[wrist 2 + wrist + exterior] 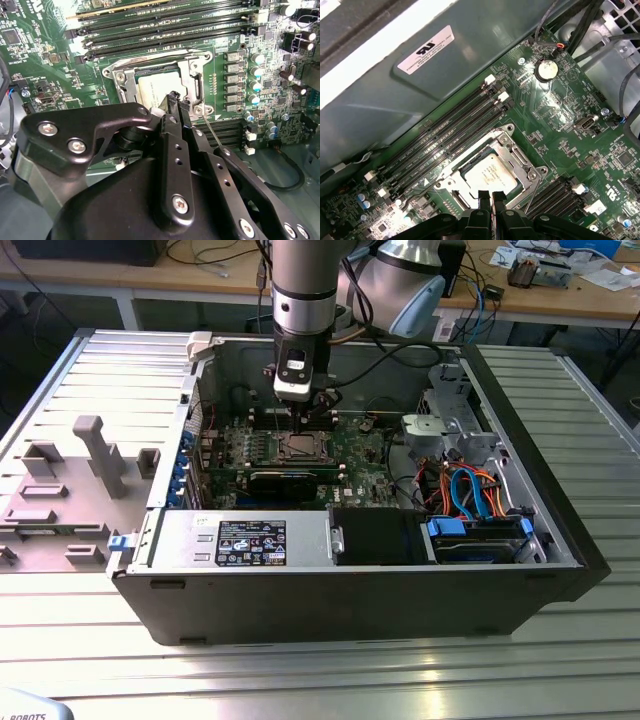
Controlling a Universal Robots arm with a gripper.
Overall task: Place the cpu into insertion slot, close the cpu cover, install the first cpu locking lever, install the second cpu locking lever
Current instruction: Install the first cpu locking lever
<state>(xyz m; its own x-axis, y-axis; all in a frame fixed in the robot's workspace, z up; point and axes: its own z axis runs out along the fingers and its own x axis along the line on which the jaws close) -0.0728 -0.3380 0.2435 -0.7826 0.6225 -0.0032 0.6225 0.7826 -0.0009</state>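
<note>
Your gripper (177,102) hangs from the arm inside the open computer case (350,590), low over the green motherboard (45,50). Its two black fingers (483,199) are pressed nearly together, with only a thin dark line between them in the first wrist view, and something small and dark is pinched there. The tips sit at one edge of the insertion slot (300,447); whether they touch metal you cannot tell.

The cpu (490,175) lies flat in that slot, and its silver-grey top shows through the square window of the cpu cover (517,159). The cover lies down over it, framing it on all sides.

In the second wrist view a thin locking lever (214,131) slants away from the slot's corner, just beside the fingers. The long black memory slots (450,137) run parallel along the far side of the slot.
</note>
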